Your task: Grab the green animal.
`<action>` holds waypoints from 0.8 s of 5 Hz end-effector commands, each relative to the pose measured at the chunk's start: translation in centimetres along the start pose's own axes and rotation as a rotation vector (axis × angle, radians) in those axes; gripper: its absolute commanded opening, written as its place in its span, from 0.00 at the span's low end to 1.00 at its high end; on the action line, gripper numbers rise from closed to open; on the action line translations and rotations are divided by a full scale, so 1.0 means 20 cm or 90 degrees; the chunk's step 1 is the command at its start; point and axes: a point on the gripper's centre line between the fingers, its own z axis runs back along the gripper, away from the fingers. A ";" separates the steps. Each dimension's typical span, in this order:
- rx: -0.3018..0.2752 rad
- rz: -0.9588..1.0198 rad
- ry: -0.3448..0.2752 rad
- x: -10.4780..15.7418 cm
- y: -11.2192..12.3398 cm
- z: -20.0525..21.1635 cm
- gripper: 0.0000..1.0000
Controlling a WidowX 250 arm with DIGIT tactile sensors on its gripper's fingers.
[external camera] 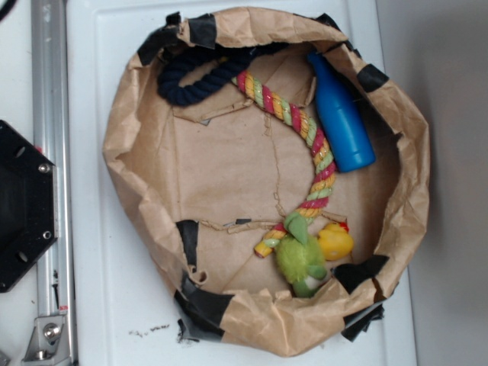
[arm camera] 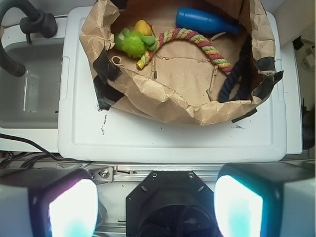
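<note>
the gripper (arm camera: 155, 205) is wide open and holds nothing, and the green animal (arm camera: 129, 42) lies far ahead of the fingers (arm camera: 71, 210), in the paper bowl (arm camera: 163, 101), touching the yellow duck (arm camera: 143, 26).

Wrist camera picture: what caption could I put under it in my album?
The open tool hangs far back from the paper bag holding the green animal, duck, rope and blue bottle.

Paper tub with toys on a white table

A crumpled brown paper tub (external camera: 130, 130), patched with black tape, sits on the white table (external camera: 99, 305). Inside lie a blue bottle (external camera: 339, 114) at upper right, a multicoloured rope (external camera: 305, 133) ending in a navy loop (external camera: 187, 76), and a yellow duck (external camera: 335, 242) at lower right.
</note>
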 end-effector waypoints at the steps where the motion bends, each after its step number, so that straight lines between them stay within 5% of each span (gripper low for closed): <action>1: 0.000 0.000 0.000 0.00 0.00 0.00 1.00; 2: 0.019 -0.116 0.043 0.23 0.04 -0.16 1.00; 4: -0.014 -0.229 0.066 0.63 0.05 -0.46 1.00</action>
